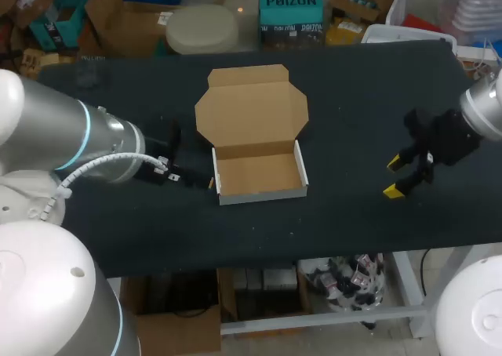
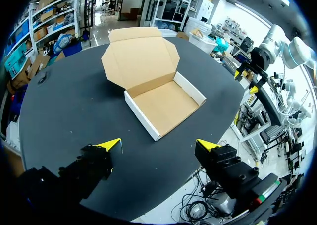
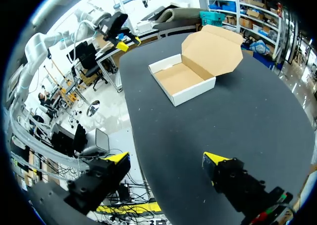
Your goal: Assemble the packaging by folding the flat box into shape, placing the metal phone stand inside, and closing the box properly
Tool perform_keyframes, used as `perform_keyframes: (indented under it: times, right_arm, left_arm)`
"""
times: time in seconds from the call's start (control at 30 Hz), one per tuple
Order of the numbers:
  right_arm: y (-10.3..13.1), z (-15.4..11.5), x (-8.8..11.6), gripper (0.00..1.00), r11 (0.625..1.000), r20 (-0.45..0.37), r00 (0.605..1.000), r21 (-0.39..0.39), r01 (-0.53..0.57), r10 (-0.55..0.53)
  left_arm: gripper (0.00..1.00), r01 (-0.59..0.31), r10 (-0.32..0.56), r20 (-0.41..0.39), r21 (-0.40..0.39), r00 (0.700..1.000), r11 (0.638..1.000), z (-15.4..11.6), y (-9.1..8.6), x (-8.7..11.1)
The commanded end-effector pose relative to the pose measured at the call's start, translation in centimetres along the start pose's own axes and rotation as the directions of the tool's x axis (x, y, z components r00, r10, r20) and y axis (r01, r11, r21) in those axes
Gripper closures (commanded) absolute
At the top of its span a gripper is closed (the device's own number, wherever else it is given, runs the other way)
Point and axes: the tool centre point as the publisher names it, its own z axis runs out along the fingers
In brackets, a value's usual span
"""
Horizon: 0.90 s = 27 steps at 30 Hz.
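On table (image 1: 353, 97): box (image 1: 263, 194), lid (image 1: 251, 109) open; left claw (image 2: 158, 144), right claw (image 1: 394, 177) spread.

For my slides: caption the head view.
Open, empty cardboard box on the black table, lid tilted back, between open left gripper and open right gripper.

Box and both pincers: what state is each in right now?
box: folded into a tray, walls up, nothing inside.
lid: open, tilted back, raised off the table.
left pincer: open, empty, with the box ahead of it.
right pincer: open, empty, well clear of the box.
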Motion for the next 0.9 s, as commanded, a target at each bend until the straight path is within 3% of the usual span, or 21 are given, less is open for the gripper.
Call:
perform_keyframes:
  times: [0.03,0.27,0.53,0.9]
  right_arm:
    - [-0.1,-1.1,0.4,0.0,0.997,0.032,0.997,0.028,-0.066,0.066]
    - [-0.8,-2.7,0.8,0.0,0.985,0.079,0.983,0.039,-0.169,0.165]
    - [-1.4,-4.6,1.3,0.0,0.965,0.145,0.958,0.053,-0.256,0.247]
    - [-2.5,-6.6,1.2,0.0,0.929,0.212,0.913,0.05,-0.367,0.349]
  left_arm:
    - [0.0,0.044,-0.045,0.019,0.048,0.999,0.998,-2.2,1.0,-0.2]
    - [0.0,0.177,-0.177,0.117,0.011,0.977,0.984,-4.4,1.1,-0.2]
    - [0.0,0.354,-0.338,0.24,-0.027,0.91,0.935,-6.6,1.6,-0.1]
    - [0.0,0.47,-0.432,0.321,-0.047,0.843,0.882,-8.9,2.1,0.8]
